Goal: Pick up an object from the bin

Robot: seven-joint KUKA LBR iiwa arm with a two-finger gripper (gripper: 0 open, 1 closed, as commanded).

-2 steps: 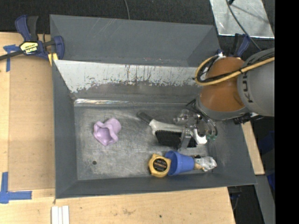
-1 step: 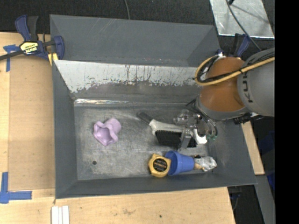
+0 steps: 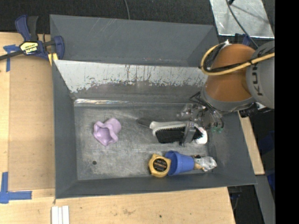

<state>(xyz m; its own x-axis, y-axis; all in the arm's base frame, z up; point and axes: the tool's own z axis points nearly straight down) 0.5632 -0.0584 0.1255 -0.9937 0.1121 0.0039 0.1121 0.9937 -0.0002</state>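
Gripper [image 3: 191,135] down on the brush, pick not yet made.

The white-handled brush with black bristles [image 3: 169,131] lies flat on the floor of the grey metal bin [image 3: 65,139], right of centre. The gripper sits low over its right end, touching or nearly so; I cannot tell whether it is open or closed. The reach and descent look done, while a sure grip and the lift are left. There are 4 other things: a yellow round tape measure [image 3: 159,165], a blue plastic cylinder [image 3: 183,163] and a crumpled silvery scrap [image 3: 207,163] touching in a row near the front wall, and a purple crumpled lump [image 3: 107,131] well to the left.
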